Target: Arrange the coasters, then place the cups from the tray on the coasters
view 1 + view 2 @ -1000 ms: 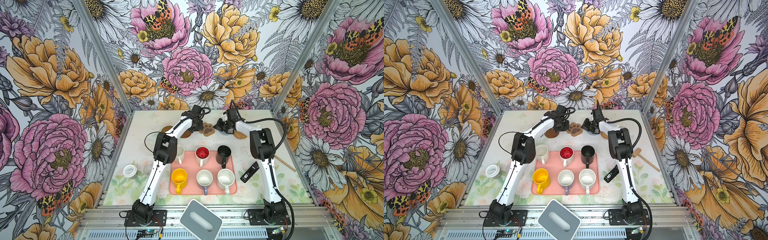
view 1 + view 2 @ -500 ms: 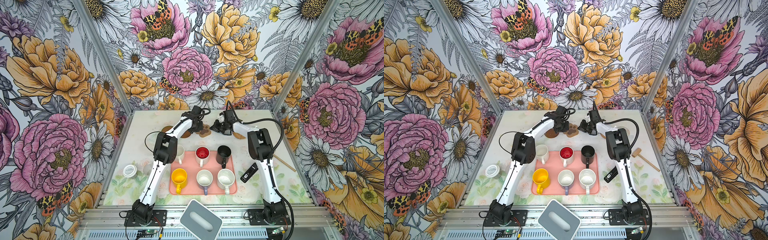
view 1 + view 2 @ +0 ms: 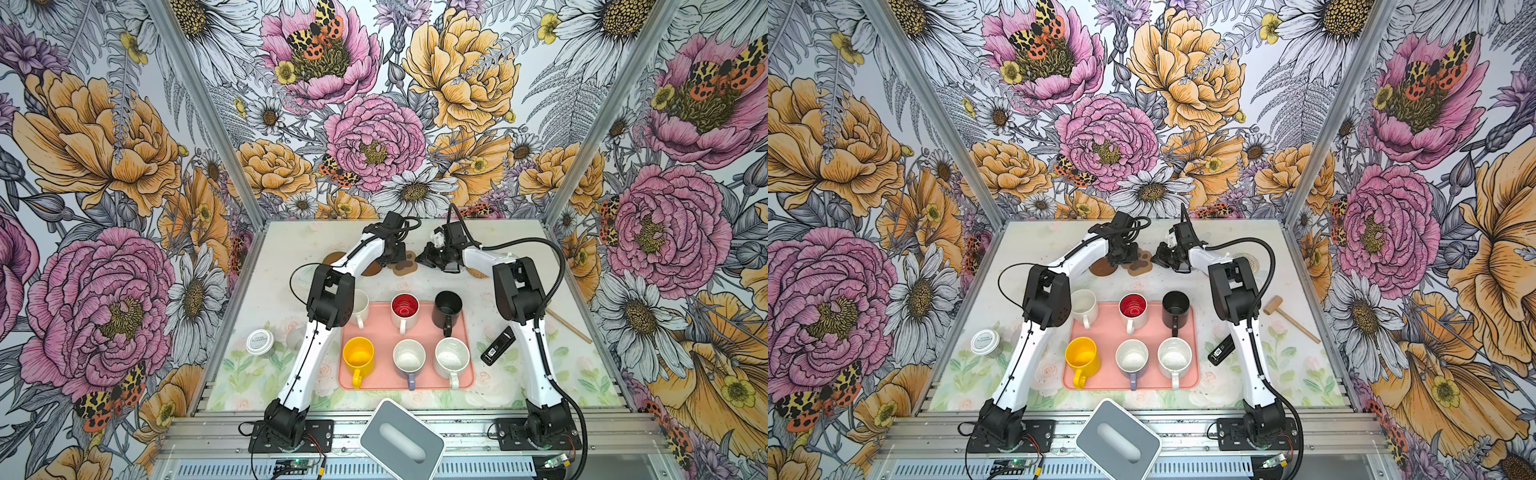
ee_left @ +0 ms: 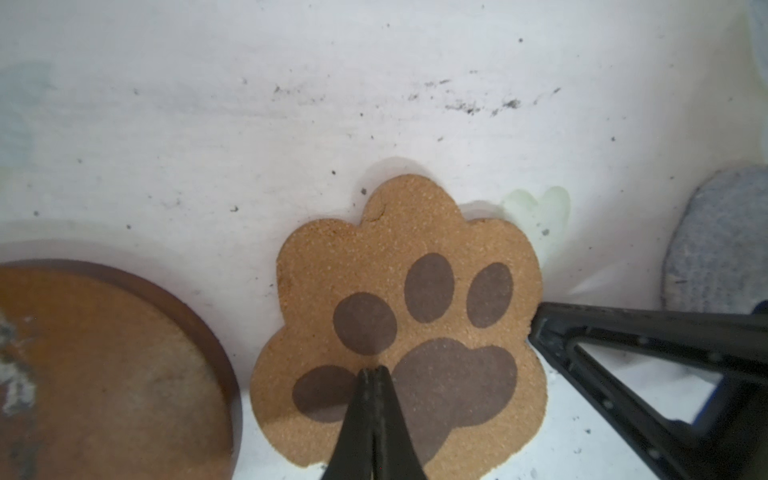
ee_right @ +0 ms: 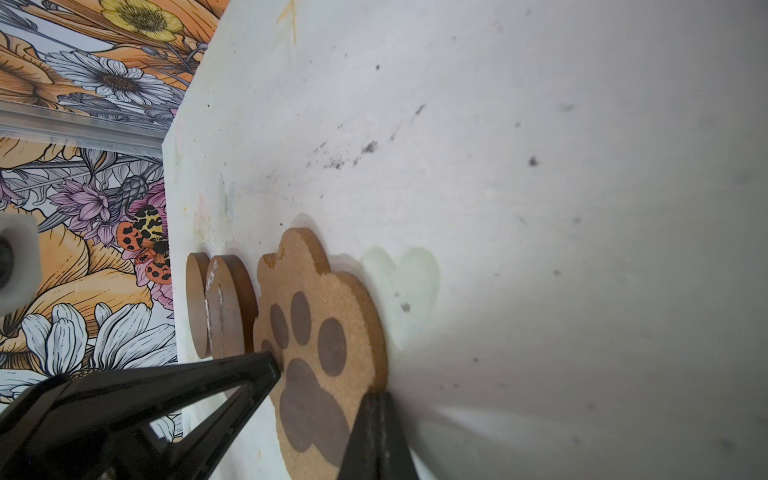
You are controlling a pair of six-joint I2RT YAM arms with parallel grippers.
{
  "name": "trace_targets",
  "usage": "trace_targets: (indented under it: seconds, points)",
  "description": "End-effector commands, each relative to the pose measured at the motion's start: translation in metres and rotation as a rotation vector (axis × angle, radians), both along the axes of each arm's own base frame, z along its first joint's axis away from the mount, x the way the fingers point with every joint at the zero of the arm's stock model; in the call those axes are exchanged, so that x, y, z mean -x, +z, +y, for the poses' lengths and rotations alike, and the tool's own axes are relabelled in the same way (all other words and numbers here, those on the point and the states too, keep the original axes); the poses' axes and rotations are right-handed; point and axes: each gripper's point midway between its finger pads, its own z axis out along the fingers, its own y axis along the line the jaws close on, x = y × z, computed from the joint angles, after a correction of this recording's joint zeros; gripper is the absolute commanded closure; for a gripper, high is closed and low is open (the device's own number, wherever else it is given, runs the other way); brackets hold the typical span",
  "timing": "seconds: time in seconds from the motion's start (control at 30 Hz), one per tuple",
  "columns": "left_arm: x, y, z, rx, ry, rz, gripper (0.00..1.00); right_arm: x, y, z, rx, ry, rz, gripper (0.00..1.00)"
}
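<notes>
**Paw coaster being touched by both shut grippers**

The left gripper [image 4: 374, 376] is being shown with jaws fully together, and nothing is being gripped. Its tip is being rested on the top face of the paw-print coaster [image 4: 374, 257], between the dark pad prints.

The right gripper [image 5: 376, 401] is also being shown closed, with nothing being held. Its tip is being set against the coaster's rim, on the side away from the nearest brown disc [image 4: 104, 365].

The paw-print coaster is being seen flat on the table [image 3: 291, 249] at its far end, beyond the tray [image 3: 469, 382]. In both top views it lies between the two gripper tips. The nearest brown disc is being shown just beside it, across a thin gap. A second brown disc [image 5: 195, 303] is being shown behind that one in the right wrist view. A grey-blue woven coaster [image 4: 715, 249] is being caught at the edge of the left wrist view, apart from the paw shape.

All six cups are being carried by the tray, in two rows of three:
- **Far row:** cream-white cup [image 3: 360, 305] (corner spot, partly hidden by the left arm), red-lined cup [image 3: 405, 305], black cup [image 3: 448, 305].
- **Near row:** yellow cup [image 3: 358, 353], lavender cup [image 3: 409, 357], speckled cup [image 3: 452, 355].

No cup is being touched.

Off the tray, these are being seen:
- a small jar [image 3: 259, 341] to its left
- a black stick-shaped device [image 3: 498, 345] to its right
- a wooden mallet [image 3: 1289, 318] farther right
- a grey-white box [image 3: 401, 436] at the near edge
</notes>
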Motion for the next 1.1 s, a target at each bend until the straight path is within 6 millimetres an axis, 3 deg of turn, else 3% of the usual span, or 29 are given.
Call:
trace_targets:
  seconds: [0.0,0.53,0.8,1.07]
  points:
    - [-0.007,0.028,0.004,0.024,0.014,-0.051,1.00,0.025,-0.030,-0.003,0.064,0.012,0.099,1.00]
    - [-0.007,0.063,0.004,0.039,0.004,-0.106,1.00,0.026,-0.022,0.001,0.062,0.023,0.085,1.00]
    - [-0.001,0.114,-0.003,0.097,-0.028,-0.177,1.00,0.024,-0.009,-0.001,0.056,0.023,0.061,1.00]
    - [0.010,0.158,0.003,0.127,-0.037,-0.256,1.00,0.019,0.010,-0.008,0.056,0.013,0.021,1.00]
